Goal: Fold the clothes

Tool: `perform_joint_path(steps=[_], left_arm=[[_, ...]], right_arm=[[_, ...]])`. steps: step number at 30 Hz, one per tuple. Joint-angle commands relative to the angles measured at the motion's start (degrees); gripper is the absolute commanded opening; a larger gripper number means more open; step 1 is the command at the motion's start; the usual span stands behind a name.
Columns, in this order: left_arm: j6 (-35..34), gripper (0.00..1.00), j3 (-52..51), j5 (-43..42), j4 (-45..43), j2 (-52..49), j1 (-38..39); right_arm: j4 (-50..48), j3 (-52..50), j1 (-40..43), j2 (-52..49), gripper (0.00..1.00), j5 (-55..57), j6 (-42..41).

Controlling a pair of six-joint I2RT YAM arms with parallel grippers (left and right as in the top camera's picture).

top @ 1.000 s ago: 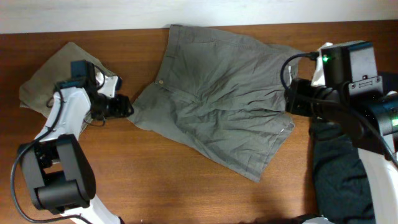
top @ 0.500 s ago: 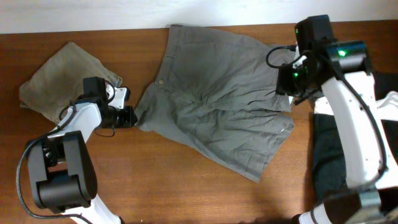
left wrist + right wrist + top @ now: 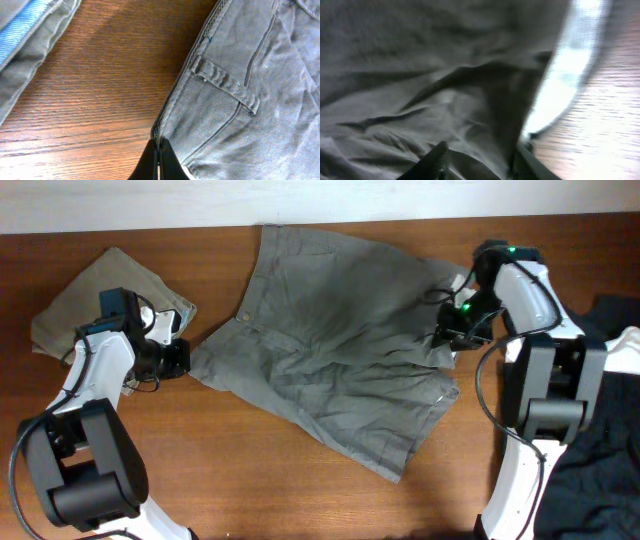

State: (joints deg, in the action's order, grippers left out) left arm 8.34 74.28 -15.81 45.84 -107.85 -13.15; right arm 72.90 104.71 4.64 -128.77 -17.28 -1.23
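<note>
Table (image 3: pixel 250 490), overhead: brown wood is carrying everything, and a white wall (image 3: pixel 120 200) is running along its far edge.
Shorts (image 3: pixel 330 350), overhead: grey and rumpled, they are lying spread out at mid-table with the waistband turned leftward.
Tan garment (image 3: pixel 60 310), overhead: folded, it is sitting left of the shorts and apart from them.
Dark garment (image 3: pixel 605 470), overhead: it is bunching up right of the shorts.
Left gripper (image 3: pixel 180 358), overhead: it is meeting the shorts' left waistband corner.
Right gripper (image 3: pixel 450 335), overhead: it is sitting at the shorts' right edge.
Left wrist: the left gripper's fingers are pressing together and pinching the shorts' waistband edge, near a belt loop (image 3: pixel 227 85); bare wood is showing left of the shorts.
Right wrist: the view is blurring; shorts fabric is lying between the two fingers (image 3: pixel 437 160), beside a pale hem (image 3: pixel 570 75), and I cannot tell whether they are clamping it.
</note>
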Motion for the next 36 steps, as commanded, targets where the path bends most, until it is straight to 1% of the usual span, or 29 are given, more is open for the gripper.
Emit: perform_joint_path(steps=[1, 2, 4, 6, 9, 10, 11, 12, 13, 14, 15, 16, 18, 19, 20, 21, 22, 23, 24, 25, 26, 28, 30, 31, 33, 35, 36], left_arm=[[-0.3, 0.00, 1.0, 2.8, 0.2, 1.8, -0.1], [-0.3, 0.00, 1.0, 3.8, 0.5, 1.8, -0.2], [-0.3, 0.00, 1.0, 4.3, 0.9, 1.8, -0.2], [-0.3, 0.00, 1.0, 4.8, 1.5, 1.8, -0.2], [-0.3, 0.00, 1.0, 6.2, 1.7, 1.9, -0.2], [-0.3, 0.00, 1.0, 6.2, 2.0, 1.9, -0.2], [-0.3, 0.00, 1.0, 6.2, 2.3, 1.9, -0.2], [-0.3, 0.06, 1.0, 6.2, 2.5, 1.9, -0.2], [-0.3, 0.22, 1.0, 6.2, 2.5, 2.1, -0.2], [-0.3, 0.36, 1.2, 5.9, 2.6, 2.6, -0.1], [-0.3, 0.44, 1.7, 5.0, 3.0, 3.5, -0.1], [-0.3, 0.49, 3.0, 3.6, 3.8, 4.7, -0.1], [0.2, 0.56, 6.3, 1.8, 5.7, 6.7, 0.6], [0.7, 0.56, 8.6, -1.0, 6.1, 7.8, 1.9], [2.6, 0.54, 10.1, -4.9, 5.4, 8.0, 3.7], [4.2, 0.53, 10.7, -6.9, 4.4, 8.0, 5.1], [5.7, 0.54, 10.9, -7.2, 1.6, 7.6, 7.9], [6.5, 0.56, 10.9, -6.7, -1.0, 7.0, 10.4], [6.8, 0.64, 11.4, -6.0, -5.4, 5.3, 13.7], [6.8, 0.66, 13.5, -4.5, -7.9, 2.6, 15.6], [6.8, 0.67, 16.8, -4.2, -8.3, -0.5, 16.5], [6.8, 0.67, 28.3, -4.8, -7.2, -10.3, 16.8], [6.8, 0.68, 40.0, -8.3, -5.7, -19.8, 16.8], [6.8, 0.69, 47.4, -11.2, -6.0, -26.1, 17.0], [6.7, 0.71, 57.5, -11.9, -6.9, -35.2, 17.6], [6.2, 0.72, 60.9, -12.1, -10.1, -39.8, 18.3], [5.1, 0.72, 61.0, -12.0, -14.4, -42.4, 18.9]], right_arm=[[0.0, -2.1, -2.3, -0.1, 0.12, 0.0, 0.4], [1.6, -0.5, -1.6, 0.6, 0.04, 0.9, 0.3], [7.0, 5.4, 0.6, 3.4, 0.04, 6.5, -3.5], [14.8, 10.3, 2.3, 6.6, 0.04, 12.6, -5.6], [23.4, 9.7, 2.4, 7.2, 0.04, 14.2, -6.3], [24.2, 8.9, 2.4, 7.2, 0.08, 15.5, -6.3], [24.2, 8.4, 2.4, 7.2, 0.27, 16.9, -6.4], [22.4, 8.2, 2.5, 7.2, 0.51, 17.1, -6.6], [19.6, 8.2, 2.6, 7.2, 0.59, 17.1, -6.6], [16.2, 8.2, 2.6, 7.2, 0.61, 17.1, -6.5], [10.1, 8.2, 2.6, 7.2, 0.61, 15.5, -4.4], [6.8, 8.2, 2.6, 7.2, 0.61, 12.6, -2.4], [1.4, 8.2, 2.4, 7.1, 0.61, 5.4, -2.0], [-0.6, 8.2, 2.4, 7.1, 0.57, 0.5, -2.0], [-1.4, 8.2, 2.4, 7.1, 0.53, -2.9, -1.9], [-1.7, 8.2, 2.4, 7.3, 0.52, -4.1, -1.9], [-1.8, 8.2, 2.4, 7.7, 0.52, -5.4, -1.7], [-1.4, 8.2, 2.4, 9.0, 0.52, -7.1, -1.5], [-0.5, 8.2, 2.0, 11.3, 0.54, -7.8, -1.5], [0.8, 8.2, 1.2, 15.0, 0.56, -7.8, -0.6], [1.4, 8.2, 0.1, 17.9, 0.57, -7.6, -0.5], [1.7, 8.2, -3.1, 24.1, 0.58, -7.6, -0.5], [1.7, 8.2, -7.4, 29.2, 0.60, -7.1, -0.5], [2.0, 8.2, -9.6, 30.8, 0.60, -7.1, -0.7], [3.3, 8.2, -12.9, 32.0, 0.60, -7.1, -1.5], [4.8, 8.2, -14.7, 31.9, 0.59, -7.0, -2.7], [5.1, 8.2, -15.8, 31.9, 0.59, -6.5, -2.7]])
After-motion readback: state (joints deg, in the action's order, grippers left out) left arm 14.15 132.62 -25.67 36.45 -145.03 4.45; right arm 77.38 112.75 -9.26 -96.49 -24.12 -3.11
